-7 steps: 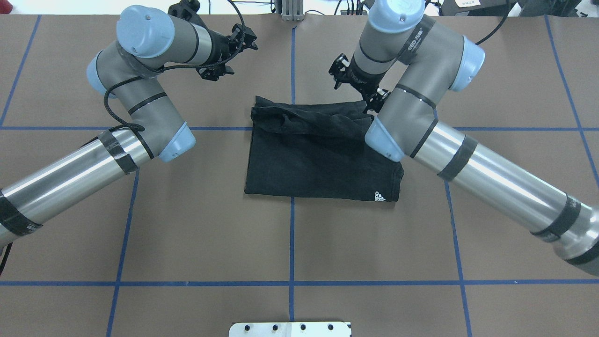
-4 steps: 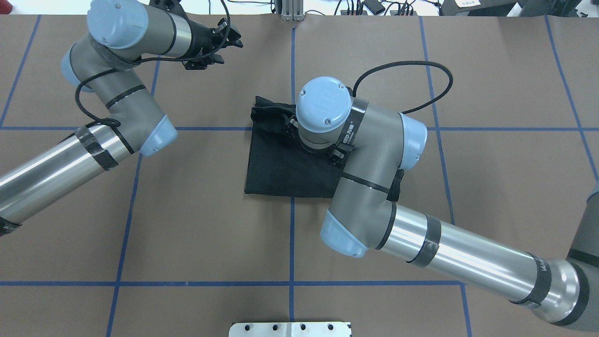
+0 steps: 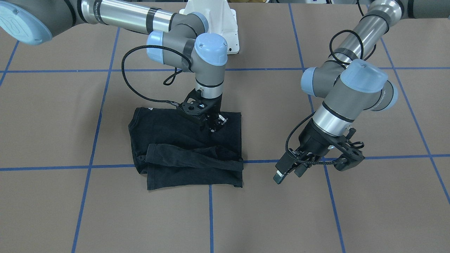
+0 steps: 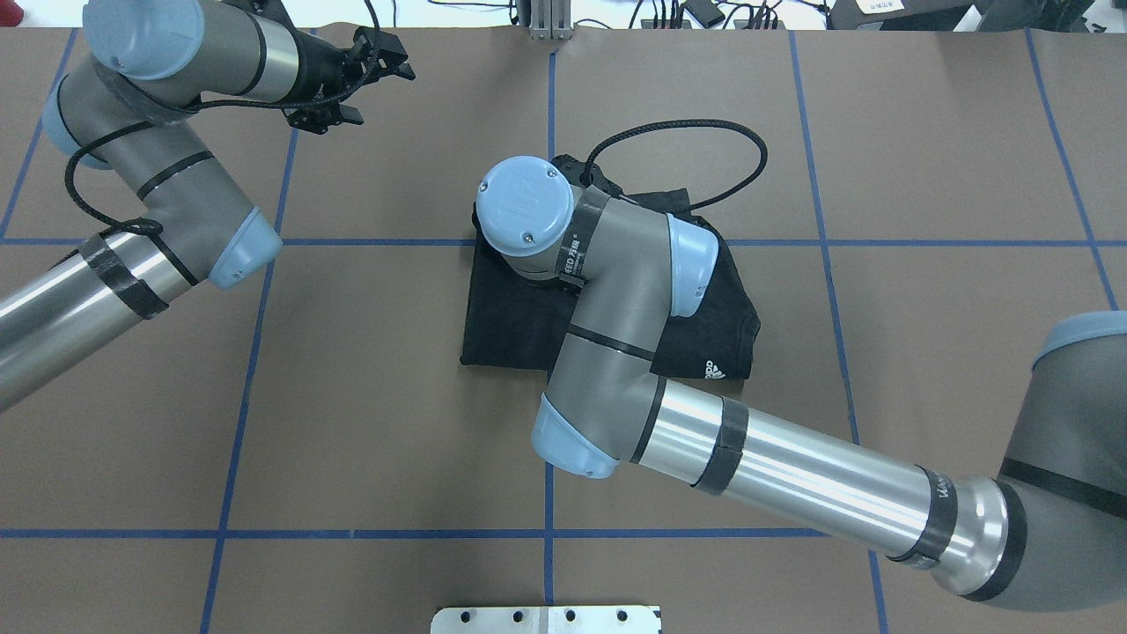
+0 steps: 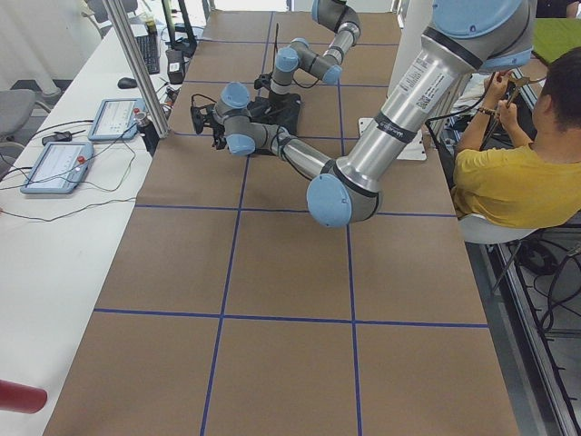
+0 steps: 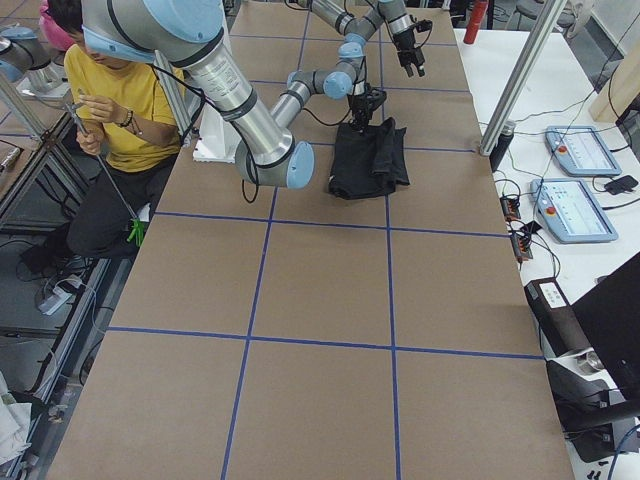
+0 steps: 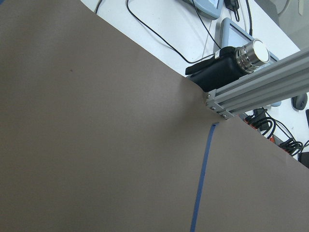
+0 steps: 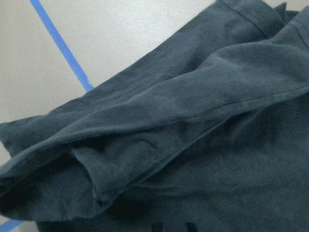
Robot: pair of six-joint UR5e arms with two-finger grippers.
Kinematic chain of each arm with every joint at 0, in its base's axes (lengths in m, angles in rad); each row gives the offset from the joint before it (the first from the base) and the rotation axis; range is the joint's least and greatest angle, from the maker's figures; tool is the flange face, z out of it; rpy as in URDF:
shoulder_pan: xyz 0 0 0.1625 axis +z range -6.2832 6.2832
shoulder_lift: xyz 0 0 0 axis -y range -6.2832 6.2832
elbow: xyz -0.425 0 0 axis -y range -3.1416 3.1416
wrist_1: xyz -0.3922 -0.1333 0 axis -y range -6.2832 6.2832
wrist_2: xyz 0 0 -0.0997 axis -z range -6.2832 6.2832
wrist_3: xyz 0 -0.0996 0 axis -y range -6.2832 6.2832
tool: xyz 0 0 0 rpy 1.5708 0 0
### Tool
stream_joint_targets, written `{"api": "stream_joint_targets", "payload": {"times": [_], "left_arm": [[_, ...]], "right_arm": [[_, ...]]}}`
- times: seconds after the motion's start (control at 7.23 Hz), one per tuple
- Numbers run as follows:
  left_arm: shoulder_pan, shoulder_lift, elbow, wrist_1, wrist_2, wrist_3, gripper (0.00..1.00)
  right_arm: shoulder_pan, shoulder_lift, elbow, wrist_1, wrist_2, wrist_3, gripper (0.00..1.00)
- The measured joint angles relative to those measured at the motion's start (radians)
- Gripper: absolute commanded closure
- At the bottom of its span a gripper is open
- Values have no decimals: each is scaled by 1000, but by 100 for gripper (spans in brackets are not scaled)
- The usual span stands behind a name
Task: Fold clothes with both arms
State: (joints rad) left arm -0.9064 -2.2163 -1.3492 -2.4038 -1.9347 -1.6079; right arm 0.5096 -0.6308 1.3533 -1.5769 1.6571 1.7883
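The black T-shirt (image 3: 186,151) lies folded at the table's middle, with a rumpled folded band along its far edge. It shows in the overhead view (image 4: 506,326) with a small white logo at one corner. My right gripper (image 3: 215,125) points down onto the shirt's near half, a little above the cloth, and is closing. The right arm's wrist (image 4: 526,204) hides it from above. The right wrist view shows cloth folds (image 8: 183,116) and some bare table with blue tape. My left gripper (image 3: 288,173) is open and empty above bare table, well clear of the shirt, at the far left in the overhead view (image 4: 374,88).
Blue tape lines (image 4: 549,458) grid the brown table. The white base mount (image 3: 214,21) stands at the robot's edge. An aluminium post with a steel flask (image 7: 241,60) stands at the far edge. A person in yellow (image 5: 517,173) sits beside the robot.
My right arm swung from the shirt's far right corner to over its middle, gripper above the cloth. My left arm drew back leftward, away from the shirt.
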Motion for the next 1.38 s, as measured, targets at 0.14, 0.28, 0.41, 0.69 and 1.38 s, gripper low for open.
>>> {"api": "stream_joint_targets", "payload": {"times": [0.14, 0.28, 0.41, 0.69, 1.38], "left_arm": [[0, 4, -4, 0, 0, 0, 0], [0, 5, -8, 7, 0, -1, 0], [0, 5, -14, 21, 1, -1, 0], [0, 3, -21, 40, 2, -1, 0], [-1, 5, -21, 43, 0, 0, 0]], "right_arm": [[17, 14, -48, 23, 0, -25, 100], [37, 33, -115, 74, 2, -43, 100], [52, 63, -197, 135, 3, -51, 100], [107, 167, -429, 291, 22, -61, 100], [190, 233, -470, 293, 159, -132, 100]]}}
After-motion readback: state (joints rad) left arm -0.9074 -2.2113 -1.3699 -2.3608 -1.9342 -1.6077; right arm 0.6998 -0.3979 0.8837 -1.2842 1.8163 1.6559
